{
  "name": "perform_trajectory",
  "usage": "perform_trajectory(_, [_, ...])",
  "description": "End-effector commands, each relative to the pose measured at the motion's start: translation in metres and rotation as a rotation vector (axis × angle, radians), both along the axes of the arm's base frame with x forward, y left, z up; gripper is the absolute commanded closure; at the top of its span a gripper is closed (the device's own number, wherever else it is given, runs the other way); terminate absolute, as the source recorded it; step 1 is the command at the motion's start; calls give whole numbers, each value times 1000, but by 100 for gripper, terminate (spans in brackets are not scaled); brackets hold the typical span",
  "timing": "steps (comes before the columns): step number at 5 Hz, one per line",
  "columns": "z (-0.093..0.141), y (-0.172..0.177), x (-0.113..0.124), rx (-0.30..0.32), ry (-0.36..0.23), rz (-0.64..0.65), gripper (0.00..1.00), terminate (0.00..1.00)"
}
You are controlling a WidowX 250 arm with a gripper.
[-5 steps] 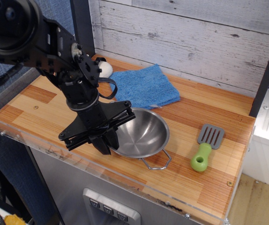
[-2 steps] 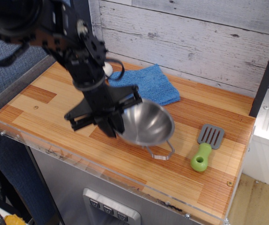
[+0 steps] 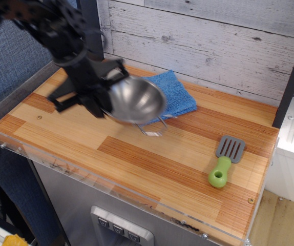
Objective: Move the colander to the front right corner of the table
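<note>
The pincer (image 3: 102, 105) is clamping the colander (image 3: 137, 100) by its rim, holding it tilted above the surface (image 3: 152, 154) in the upper-left frame. Carrying it level toward the lower-right corner, passing clear of the spatula (image 3: 225, 160), is advisable.

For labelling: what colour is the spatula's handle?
Green, on the spatula; the only view, observation.image, shows it.

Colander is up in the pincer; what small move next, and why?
Probably carry the colander toward the front right of the table, passing in front of the spatula. The pincer holds it lifted by the blue cloth, far from that corner.
</note>
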State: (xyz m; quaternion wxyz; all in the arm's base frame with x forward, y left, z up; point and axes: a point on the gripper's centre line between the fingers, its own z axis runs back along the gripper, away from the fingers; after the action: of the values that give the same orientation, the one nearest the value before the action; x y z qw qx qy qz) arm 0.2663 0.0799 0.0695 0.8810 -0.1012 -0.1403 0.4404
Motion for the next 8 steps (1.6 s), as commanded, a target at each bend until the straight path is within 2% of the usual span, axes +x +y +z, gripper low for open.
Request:
perform_trajectory(1, [5, 54, -7, 33, -14, 101, 100, 0])
perform_trajectory(2, [1, 75, -14, 51, 1, 136, 100, 0])
perform_trajectory(4, [-21, 106, -33, 63, 56, 213, 100, 0])
perform_trajectory(6, [-39, 115, -38, 66, 92, 232, 100, 0])
perform_trajectory(7, [-42, 118, -40, 58, 109, 251, 0, 0])
perform_trajectory(8, [-42, 116, -39, 57, 112, 238, 0, 0])
